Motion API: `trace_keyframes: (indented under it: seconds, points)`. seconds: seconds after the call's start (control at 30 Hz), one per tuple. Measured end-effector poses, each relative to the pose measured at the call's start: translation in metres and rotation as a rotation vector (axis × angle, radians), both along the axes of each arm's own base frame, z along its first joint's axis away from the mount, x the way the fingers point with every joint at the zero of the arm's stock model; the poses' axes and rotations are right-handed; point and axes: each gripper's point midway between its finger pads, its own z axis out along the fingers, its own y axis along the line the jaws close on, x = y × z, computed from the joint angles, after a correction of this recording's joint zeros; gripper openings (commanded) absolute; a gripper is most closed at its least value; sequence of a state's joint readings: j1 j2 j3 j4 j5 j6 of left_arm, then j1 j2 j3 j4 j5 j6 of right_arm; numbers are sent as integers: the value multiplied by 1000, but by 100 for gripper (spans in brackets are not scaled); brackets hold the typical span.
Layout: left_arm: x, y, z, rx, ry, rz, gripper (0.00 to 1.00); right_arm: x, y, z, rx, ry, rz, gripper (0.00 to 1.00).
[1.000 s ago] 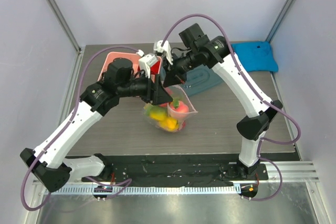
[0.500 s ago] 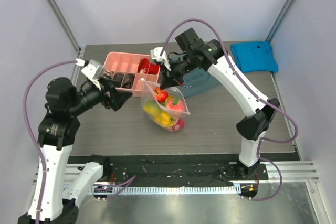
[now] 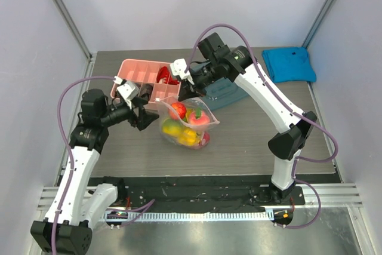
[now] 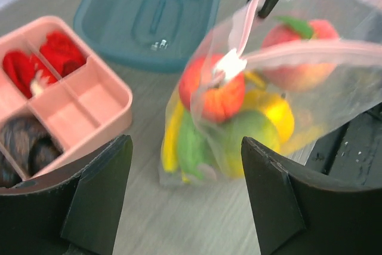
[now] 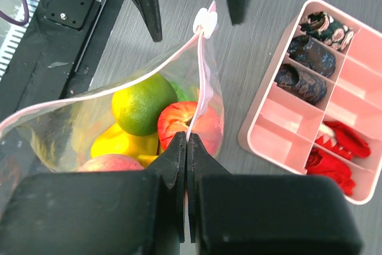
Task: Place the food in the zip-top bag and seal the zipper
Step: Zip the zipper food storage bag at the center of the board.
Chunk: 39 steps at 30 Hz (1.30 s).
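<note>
Pinches the zipper (image 5: 205, 70) edge of the zip-top bag (image 3: 179, 138) in the right end effector (image 5: 186, 141), jaws fully closed, mouth held up over the middle of the desk (image 3: 256, 141); shows the food (image 4: 218, 91) inside the bag: tomato, lime, peach, yellow pieces; holds the left end effector (image 3: 144, 117) wide open and empty just left of the bag, near the pink divided box (image 3: 137, 74).

Top camera high at near edge, looking down on whole table (image 3: 250, 147), wrist cameras close, facing across zip-top bag (image 4: 322, 88), all sharing pink box (image 5: 280, 111).
</note>
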<state>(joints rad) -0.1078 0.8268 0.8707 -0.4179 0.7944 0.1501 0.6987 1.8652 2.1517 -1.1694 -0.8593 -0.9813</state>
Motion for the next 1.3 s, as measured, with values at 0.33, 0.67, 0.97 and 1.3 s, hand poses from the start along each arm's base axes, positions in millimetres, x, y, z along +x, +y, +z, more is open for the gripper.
trace_keyframes:
  seconds: [0.33, 0.67, 0.97, 1.3]
  points:
    - [11, -26, 22, -90, -99, -167, 15, -5, 5, -2, 20, -64, 78, 1]
    - [1, -32, 28, -153, -35, -200, 0, -2, 6, -3, 28, -97, 93, 14]
    - [-24, -28, 48, -158, 12, -174, 0, 17, 14, 9, 56, -109, -8, 81]
    - [-25, -22, 47, -71, 7, -180, 0, 6, 8, 75, 194, -146, -93, 80]
